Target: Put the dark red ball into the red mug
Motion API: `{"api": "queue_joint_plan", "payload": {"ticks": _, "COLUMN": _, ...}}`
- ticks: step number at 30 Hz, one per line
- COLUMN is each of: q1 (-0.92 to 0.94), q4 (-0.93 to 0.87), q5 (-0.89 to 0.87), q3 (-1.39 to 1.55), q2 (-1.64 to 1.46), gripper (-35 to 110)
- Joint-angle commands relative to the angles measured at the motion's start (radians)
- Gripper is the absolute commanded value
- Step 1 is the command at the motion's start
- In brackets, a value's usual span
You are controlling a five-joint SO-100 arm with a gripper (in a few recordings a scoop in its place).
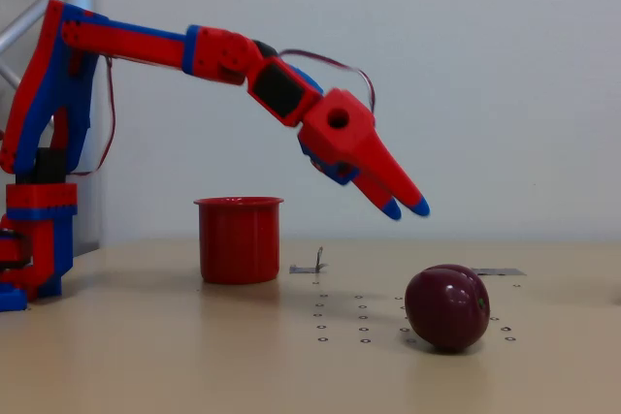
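The dark red ball [447,306] is glossy maroon with a faint seam and rests on the table at the right of the fixed view. The red mug [239,238] stands upright to its left, nearer the arm's base, with nothing visible above its rim. My red-and-blue gripper [407,207] hangs in the air, pointing down and to the right, above and a little left of the ball and well apart from it. Its two blue-tipped fingers are wide open, and nothing is held between them.
The arm's base [34,249] stands at the left edge of the beige table [146,356]. Small holes dot the table around the ball. A strip of tape [500,271] lies behind the ball, and a small metal bit [317,261] sits right of the mug.
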State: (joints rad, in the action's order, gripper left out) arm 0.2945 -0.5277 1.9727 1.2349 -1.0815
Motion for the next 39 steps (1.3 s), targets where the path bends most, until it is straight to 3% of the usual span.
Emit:
{"api": "queue_joint_plan", "payload": {"ticks": 1, "q1": 0.023, "q4": 0.002, "q5": -0.037, "q3": -0.123, "q2": -0.034, "gripper": 47}}
{"api": "queue_joint_plan", "payload": {"ticks": 15, "q1": 0.156, "q4": 0.038, "q5": -0.031, "q3": -0.27, "q2": 0.153, "gripper": 47}}
{"api": "queue_joint_plan", "payload": {"ticks": 27, "q1": 0.098, "q4": 0.048, "q5": -0.101, "q3": -0.296, "q2": 0.221, "gripper": 48}}
{"api": "queue_joint_plan", "payload": {"ticks": 39, "q1": 0.098, "q4": 0.017, "q5": -0.029, "q3": -0.387, "q2": 0.296, "gripper": 48}}
